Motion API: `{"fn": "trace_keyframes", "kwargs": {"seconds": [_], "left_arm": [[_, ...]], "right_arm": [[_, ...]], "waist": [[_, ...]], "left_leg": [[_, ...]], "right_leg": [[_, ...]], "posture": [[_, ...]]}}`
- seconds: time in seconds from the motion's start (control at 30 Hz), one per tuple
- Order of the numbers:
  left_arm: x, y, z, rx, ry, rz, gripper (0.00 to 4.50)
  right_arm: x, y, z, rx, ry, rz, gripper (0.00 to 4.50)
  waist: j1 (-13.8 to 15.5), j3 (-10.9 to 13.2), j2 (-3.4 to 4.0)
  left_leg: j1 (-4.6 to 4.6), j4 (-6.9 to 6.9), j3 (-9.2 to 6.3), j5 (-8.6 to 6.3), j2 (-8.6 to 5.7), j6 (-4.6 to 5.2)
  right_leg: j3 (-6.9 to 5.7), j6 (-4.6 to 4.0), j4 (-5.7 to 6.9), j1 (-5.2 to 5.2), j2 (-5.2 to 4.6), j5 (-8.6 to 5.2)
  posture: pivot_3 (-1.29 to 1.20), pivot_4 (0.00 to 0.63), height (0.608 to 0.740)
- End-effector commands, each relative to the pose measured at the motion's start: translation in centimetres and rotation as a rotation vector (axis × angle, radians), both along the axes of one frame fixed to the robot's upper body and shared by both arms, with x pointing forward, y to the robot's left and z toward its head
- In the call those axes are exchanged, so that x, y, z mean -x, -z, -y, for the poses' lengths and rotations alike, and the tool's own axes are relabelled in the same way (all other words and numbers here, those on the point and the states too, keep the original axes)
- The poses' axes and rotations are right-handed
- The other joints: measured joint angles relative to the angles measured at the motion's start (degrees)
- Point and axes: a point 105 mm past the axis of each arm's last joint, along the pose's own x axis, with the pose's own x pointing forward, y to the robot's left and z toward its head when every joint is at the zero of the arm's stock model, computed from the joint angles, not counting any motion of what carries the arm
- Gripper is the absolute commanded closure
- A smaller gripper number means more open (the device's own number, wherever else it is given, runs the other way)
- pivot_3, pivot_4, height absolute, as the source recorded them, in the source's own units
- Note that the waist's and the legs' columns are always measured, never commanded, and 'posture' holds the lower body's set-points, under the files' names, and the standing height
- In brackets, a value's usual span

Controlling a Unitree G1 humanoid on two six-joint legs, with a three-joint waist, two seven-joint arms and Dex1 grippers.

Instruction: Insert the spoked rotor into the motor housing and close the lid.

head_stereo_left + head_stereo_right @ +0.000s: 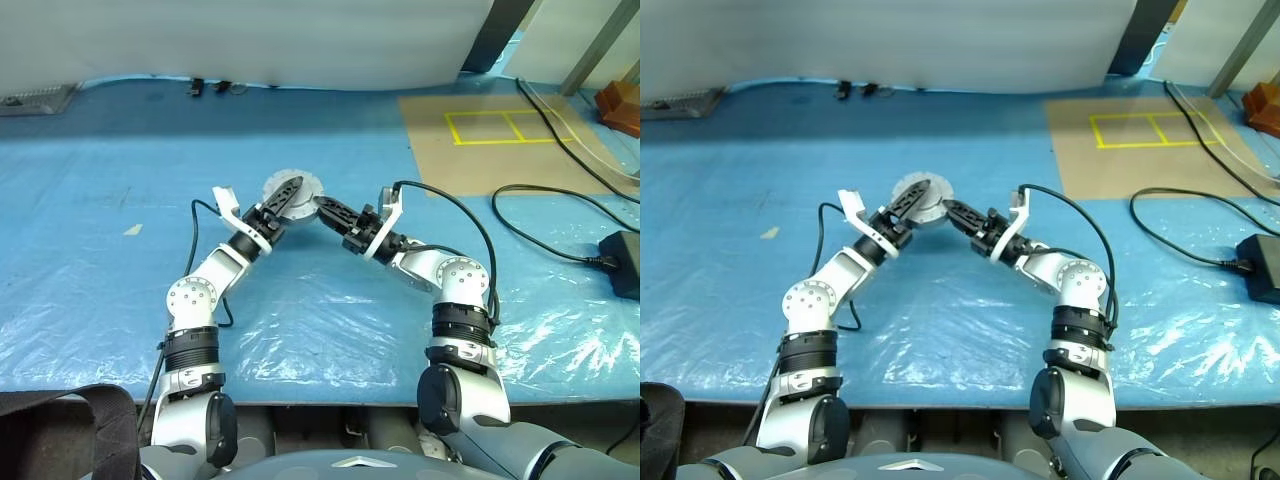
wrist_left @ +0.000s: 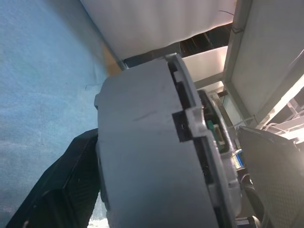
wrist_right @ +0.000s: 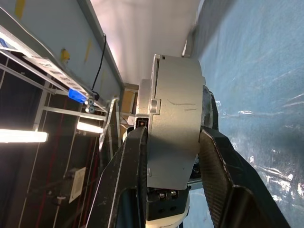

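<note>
Head views: two pincers meeting over the blue-sheeted tabletop [image 1: 90,290], both on one round silvery housing [image 1: 293,191] lifted between them, toothed lid [image 1: 272,186] face showing. Left pincer [image 1: 287,196] reaching in from the left, right pincer [image 1: 322,208] from the right.

Right wrist view alone: housing [image 3: 173,137] seen edge-on, smooth grey wall clamped between the two black fingers [image 3: 218,164], partly closed on it. Left wrist view alone: same grey wall [image 2: 142,156] close up, one dark finger [image 2: 61,185] against it, the other standing apart, so left jaws wide; hold there cannot be told.

Around: brown mat [image 1: 480,140] with two yellow taped squares, white wall behind, black cables [image 1: 540,215] and one black adapter [image 1: 622,262] at the right. Rotor: whereabouts cannot be told.
</note>
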Motion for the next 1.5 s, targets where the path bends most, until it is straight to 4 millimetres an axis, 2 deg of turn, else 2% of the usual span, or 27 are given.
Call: {"fn": "trace_keyframes", "kwargs": {"seconds": [0.03,0.07,0.13,0.37,0.6,0.63,0.8,0.93,1.1,1.23,1.3,1.5], "left_arm": [[0.3,-0.9,0.2,-0.004,0.026,0.046,1.32],[0.3,-0.8,0.2,-0.010,0.025,0.042,1.63],[0.3,-0.8,0.1,-0.012,0.023,0.041,1.86],[0.0,-0.8,0.1,-0.007,0.009,0.025,1.87],[0.2,-1.2,0.4,0.069,0.026,0.016,1.87],[0.0,-1.1,0.2,0.080,0.015,0.006,1.87],[-0.7,-1.6,-0.8,0.183,-0.041,-0.014,1.87],[-1.3,-1.7,-1.5,0.225,-0.091,-0.028,1.87],[-3.4,-1.1,-5.5,0.223,-0.347,-0.035,1.87],[-4.9,0.3,-10.6,0.189,-0.605,-0.047,1.87],[-5.3,1.0,-13.4,0.171,-0.731,-0.048,1.87],[-4.8,2.2,-19.1,0.084,-0.994,-0.043,1.87]], "right_arm": [[0.4,-3.0,0.0,-0.078,-0.012,0.113,3.32],[0.3,-3.0,0.1,-0.078,-0.010,0.113,3.32],[0.3,-3.0,0.1,-0.078,-0.009,0.114,3.32],[0.2,-3.2,0.1,-0.075,-0.009,0.118,3.32],[-0.4,-2.9,0.5,-0.014,0.038,0.135,3.32],[-0.7,-2.9,0.6,-0.006,0.055,0.136,2.59],[-1.5,-2.7,1.0,0.007,0.109,0.130,1.00],[-2.0,-2.3,1.5,0.033,0.154,0.126,1.00],[-2.6,-2.0,2.0,0.080,0.195,0.141,1.00],[-2.4,-2.2,1.7,0.097,0.178,0.165,1.00],[-2.4,-2.3,1.7,0.098,0.175,0.169,1.00],[-2.0,-2.2,1.4,0.102,0.157,0.178,1.00]], "waist": [[0.00,0.00,0.00],[0.03,0.00,0.00],[0.01,0.00,0.00],[0.07,0.00,0.00],[0.14,0.00,0.00],[0.18,0.00,0.00],[0.18,0.01,-0.01],[0.18,0.01,-0.02],[0.15,0.03,-0.06],[-0.16,0.04,-0.07],[-0.20,0.06,-0.12],[0.36,0.25,-0.47]], "left_leg": [[0.00,0.00,0.00,0.00,0.00,0.00],[0.00,0.00,0.00,0.00,0.00,0.00],[0.00,0.00,-0.01,0.00,0.00,0.00],[0.00,0.02,-0.01,0.01,0.00,0.01],[-0.02,0.03,-0.01,0.03,0.00,0.05],[-0.02,0.04,-0.01,0.03,0.00,0.05],[-0.03,0.09,-0.02,0.03,-0.01,0.05],[-0.04,0.09,-0.02,0.03,0.00,0.05],[-0.07,0.11,-0.04,0.04,-0.02,0.07],[-0.04,0.10,-0.07,0.05,0.00,0.08],[-0.05,0.10,-0.10,0.05,-0.01,0.08],[-0.10,0.16,-0.18,0.05,-0.01,0.08]], "right_leg": [[0.00,0.00,0.00,0.00,0.00,0.00],[0.00,0.00,0.00,0.00,0.00,0.00],[-0.01,0.01,0.00,0.00,0.00,0.00],[-0.01,0.01,0.02,0.00,0.00,0.01],[-0.01,0.02,0.03,0.00,0.00,0.01],[-0.01,0.02,0.03,0.00,0.00,0.01],[-0.01,0.03,0.06,0.00,0.00,0.02],[-0.02,0.04,0.05,0.00,0.01,0.03],[-0.03,0.08,0.04,0.00,0.00,0.05],[-0.03,0.12,0.04,0.00,0.05,0.08],[-0.03,0.16,0.03,0.00,0.07,0.09],[-0.10,0.19,-0.02,0.00,0.06,0.11]], "posture": [[0.00,0.150,0.740],[0.00,0.150,0.740],[0.00,0.150,0.740],[0.00,0.150,0.740],[0.00,0.150,0.740],[0.00,0.150,0.740],[0.00,0.150,0.740],[0.00,0.150,0.740],[0.00,0.150,0.740],[0.00,0.150,0.740],[0.00,0.150,0.740],[0.00,0.150,0.740]]}}
